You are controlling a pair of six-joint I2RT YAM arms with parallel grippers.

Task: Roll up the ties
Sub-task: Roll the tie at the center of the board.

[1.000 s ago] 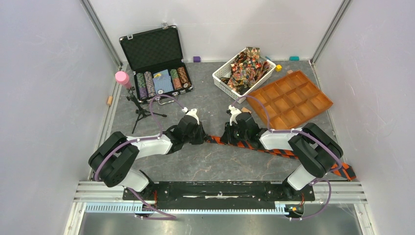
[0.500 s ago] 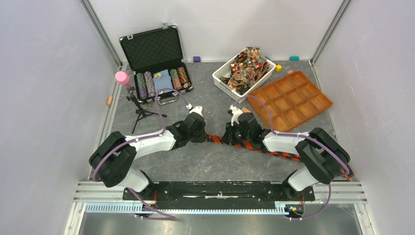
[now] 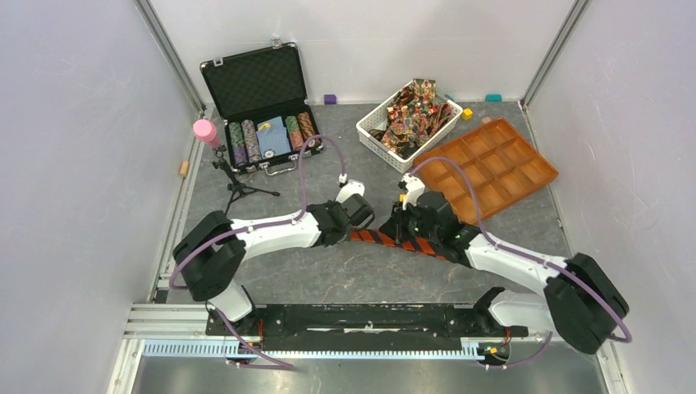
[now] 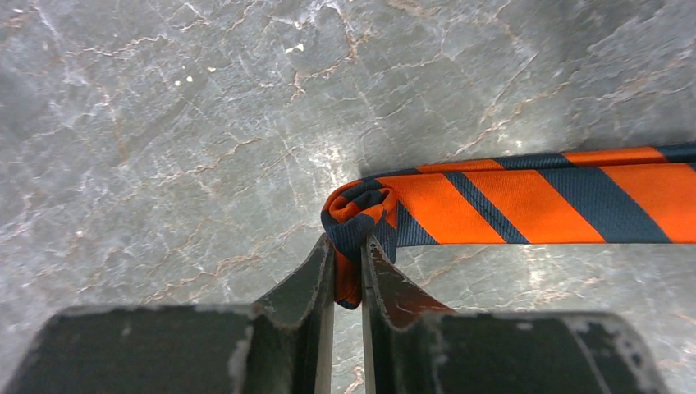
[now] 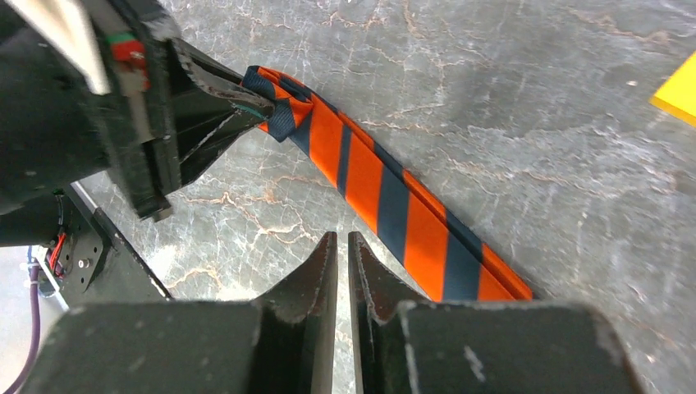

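The left gripper (image 4: pixel 349 246) pinches the curled tip of the orange-and-navy striped fabric necktie (image 4: pixel 525 197), jaws nearly together; the strip runs flat across the bare grey marbled desk (image 4: pixel 164 123). The right gripper (image 5: pixel 343 242) hovers beside the necktie's edge, jaws almost touching, empty

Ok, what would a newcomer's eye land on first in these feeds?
The orange-and-navy striped fabric tie stretched across the middle of the grey marbled table, its curled end pinched in the left arm's jaws. After that, the white plastic basket heaped with multicolour patterned packets at the far side, right of centre. Last, the open black case of poker chips at the far left.
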